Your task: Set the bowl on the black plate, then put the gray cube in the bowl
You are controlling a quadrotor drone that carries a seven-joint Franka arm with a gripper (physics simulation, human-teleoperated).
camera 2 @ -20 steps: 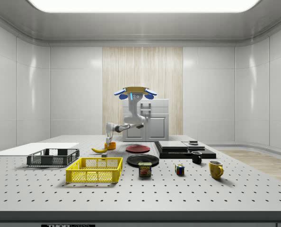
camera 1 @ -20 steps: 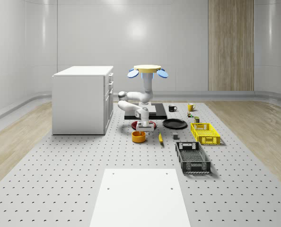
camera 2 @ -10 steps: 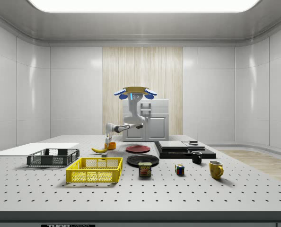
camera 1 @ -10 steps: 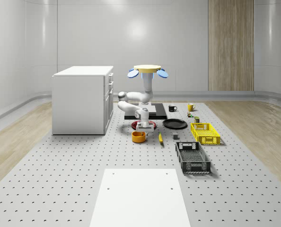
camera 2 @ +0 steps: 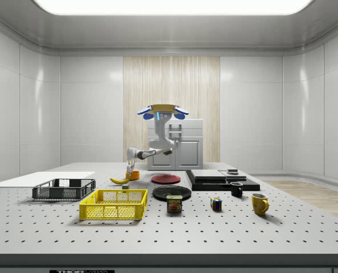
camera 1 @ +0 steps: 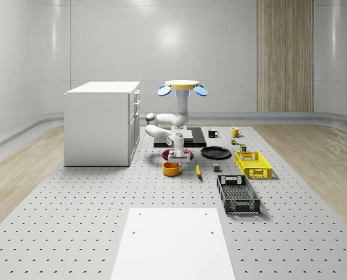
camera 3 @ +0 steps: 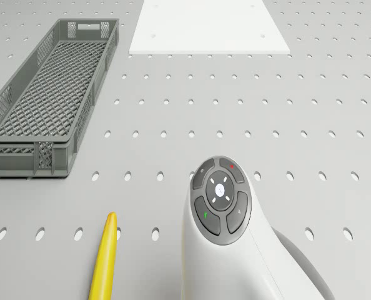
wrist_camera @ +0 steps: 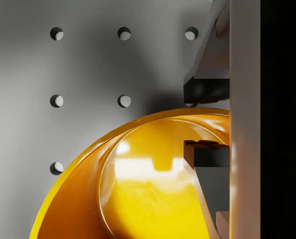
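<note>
My claw [wrist_camera: 206, 122] is parted but not wide. In the wrist view one of its fingers [wrist_camera: 203, 90] sits outside the rim of the orange bowl [wrist_camera: 153, 199] and the other inside, with the rim running between them and a sliver of gap on each side, so nothing is gripped yet. Over the last second almost nothing has changed: the arm made only a slight adjustment above the bowl [camera 1: 171, 168] and has since held its place. I read that as the approach being finished and the squeeze on the rim being the step in hand. The bowl rests on the perforated table [camera 1: 74, 198], just near of the red plate [camera 1: 166, 154], with the banana [camera 1: 198, 170] a little to its right in the whole-scene view. The black plate [camera 1: 215, 153] lies further right and slightly farther back, bare, so the first placement is not yet done. The gray cube [camera 1: 217, 169] sits near of that plate, untouched. The drone [camera 1: 182, 86] hovers high, farther back than the bowl and right of the white cabinet [camera 1: 100, 125], with the arm reaching down and toward me. With only a thin wall in the grip, the bowl may tilt once lifted.
</note>
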